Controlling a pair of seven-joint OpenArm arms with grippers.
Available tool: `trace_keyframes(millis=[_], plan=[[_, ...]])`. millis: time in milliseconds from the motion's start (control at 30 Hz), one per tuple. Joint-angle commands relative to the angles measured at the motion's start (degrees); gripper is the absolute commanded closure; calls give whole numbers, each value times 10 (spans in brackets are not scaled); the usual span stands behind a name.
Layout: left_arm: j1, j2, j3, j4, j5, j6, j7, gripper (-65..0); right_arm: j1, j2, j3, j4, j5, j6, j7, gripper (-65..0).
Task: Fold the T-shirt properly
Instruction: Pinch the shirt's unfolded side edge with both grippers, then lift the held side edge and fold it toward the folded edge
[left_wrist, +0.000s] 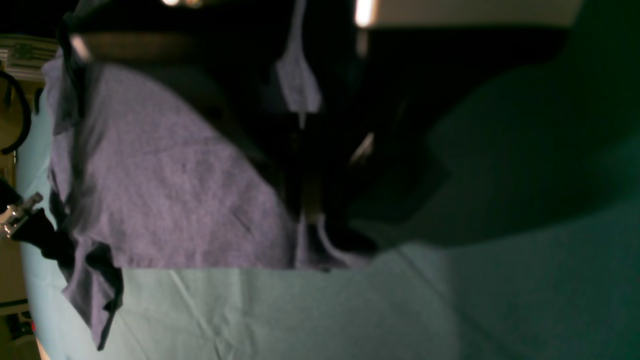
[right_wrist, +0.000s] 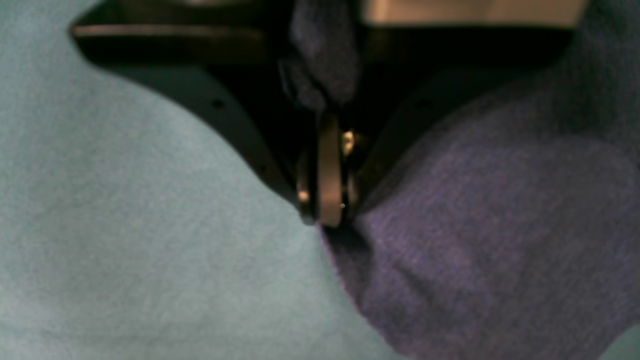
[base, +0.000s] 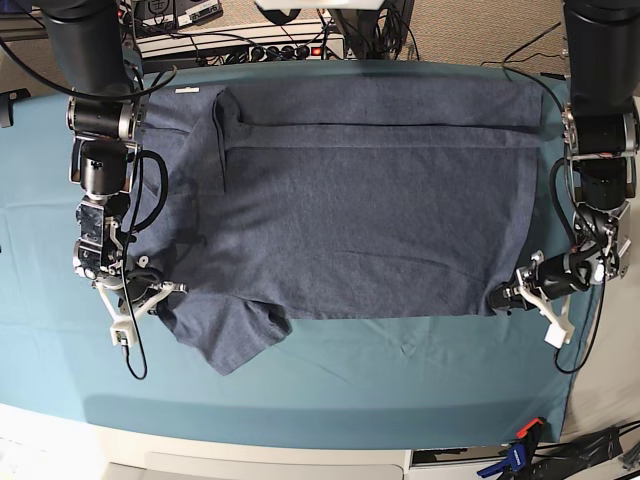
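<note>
Both grippers, right (base: 150, 297) and left (base: 505, 298), are closed on the near edge of the shirt (base: 370, 200), which lies flat on the cloth (base: 380, 370); soft and light, it seems best held at corners.

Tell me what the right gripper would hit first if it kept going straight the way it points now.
The right gripper, already shut on the T-shirt at its sleeve edge, points mostly down toward the table; likely more T-shirt fabric first, though depth is unclear.

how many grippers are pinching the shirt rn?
2. The right gripper is shut on the slate-blue cotton T-shirt at its near sleeve-side corner. The left gripper is shut on the opposite near corner, over the teal tablecloth.
</note>
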Motion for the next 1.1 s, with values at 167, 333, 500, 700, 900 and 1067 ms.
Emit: trace_keyframes(millis=[167,333,500,700,900,1067], plan=[[-17,-31,-1,10,-50,-30,21,0,4,17,1,14,26,30,-3,0],[-14,-41,-1,10,-71,-32,32,0,-54,36,1,106,38,42,-10,0],[-5,-41,-1,10,-100,-32,49,0,-129,52,1,216,38,42,-13,0],[14,-41,-1,10,-145,-32,83,0,-197,80,1,311,38,42,-20,0],[26,-42,-1,10,-173,-32,96,0,-217,109,1,334,38,42,-29,0],[27,-49,-1,10,-187,-32,98,0,-217,126,1,334,38,42,-30,0]])
